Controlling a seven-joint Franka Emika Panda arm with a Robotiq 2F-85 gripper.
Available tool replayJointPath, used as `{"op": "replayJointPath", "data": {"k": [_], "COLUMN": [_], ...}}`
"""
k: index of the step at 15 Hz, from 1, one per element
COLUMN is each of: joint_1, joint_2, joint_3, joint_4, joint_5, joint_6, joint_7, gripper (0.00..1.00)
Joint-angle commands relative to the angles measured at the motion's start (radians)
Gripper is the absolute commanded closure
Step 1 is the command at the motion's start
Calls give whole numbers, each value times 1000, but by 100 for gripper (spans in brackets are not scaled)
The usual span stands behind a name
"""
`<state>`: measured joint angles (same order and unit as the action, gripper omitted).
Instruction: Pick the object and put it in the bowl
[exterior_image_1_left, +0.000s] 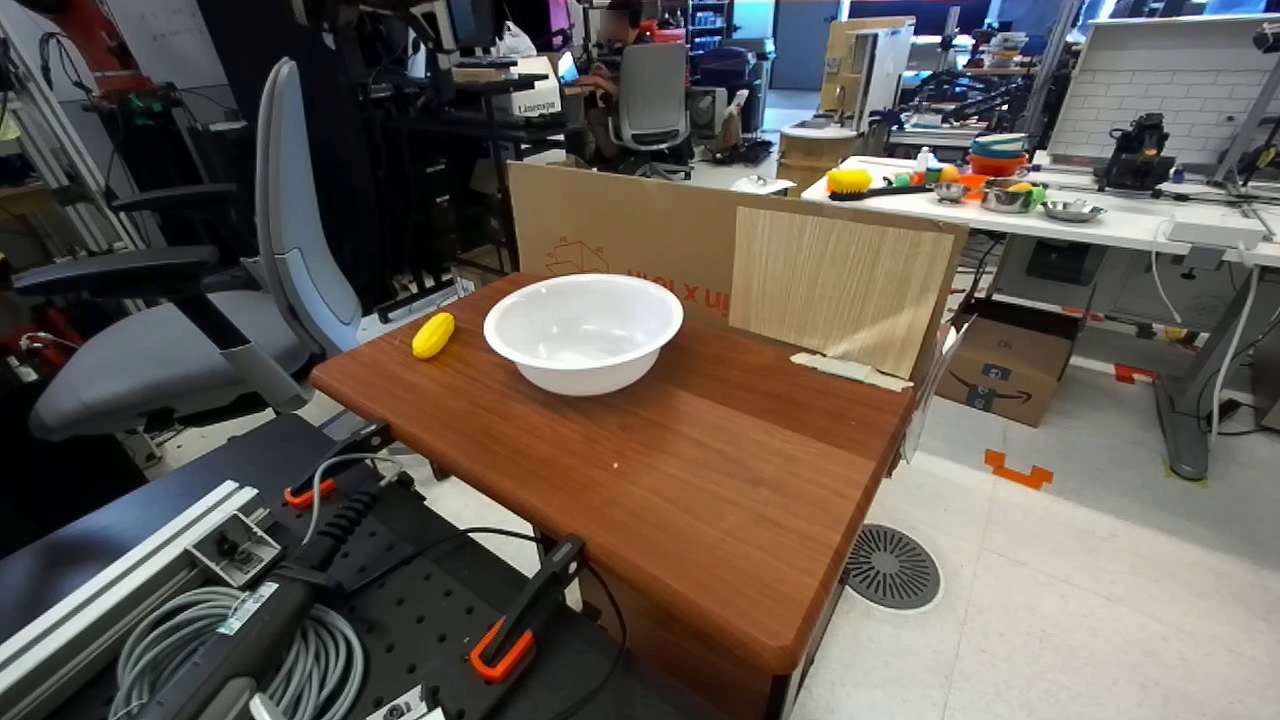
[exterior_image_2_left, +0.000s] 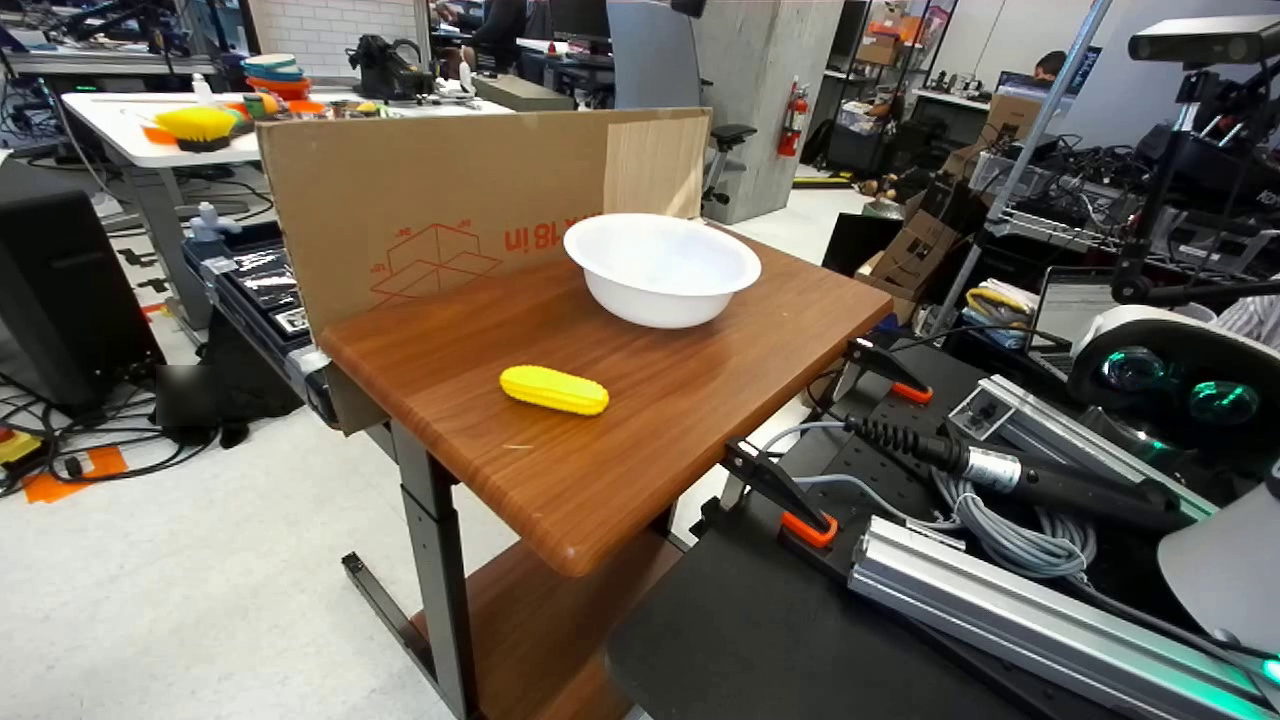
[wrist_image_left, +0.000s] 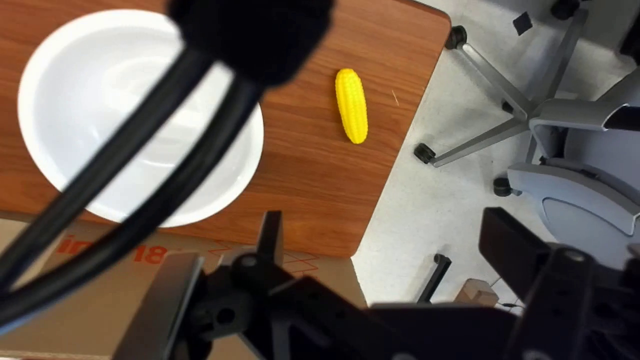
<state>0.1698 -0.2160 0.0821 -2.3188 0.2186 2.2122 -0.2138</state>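
Clearly, the corn (wrist_image_left: 352, 106) lies on the surface (wrist_image_left: 310, 175), apart from the bowl (exterior_image_2_left: 660, 285); the end effector (wrist_image_left: 387, 235) is spread, empty. Likely light, stiff and, being bumpy, not slippery, the corn is best pinched across its middle.

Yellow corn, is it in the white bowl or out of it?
Out. The yellow corn lies on the brown tabletop beside the white bowl, with a gap between them in all three views.

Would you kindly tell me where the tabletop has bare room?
The widest free patch on the brown tabletop runs from the white bowl to the end opposite the corn cob. A narrower gap separates bowl and cob. It is crowded where the bowl stands near the cardboard panel.
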Motion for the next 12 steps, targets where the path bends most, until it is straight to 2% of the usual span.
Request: {"op": "replayJointPath", "data": {"k": [1,7,12], "joint_1": [28,36,32], "joint_2": [128,280,363], "joint_3": [25,87,129], "joint_4": [89,184,204], "joint_5": [12,5,-21], "joint_6": [49,36,32], "joint_7": [-94,-161,-215], "gripper": [0,0,0]}}
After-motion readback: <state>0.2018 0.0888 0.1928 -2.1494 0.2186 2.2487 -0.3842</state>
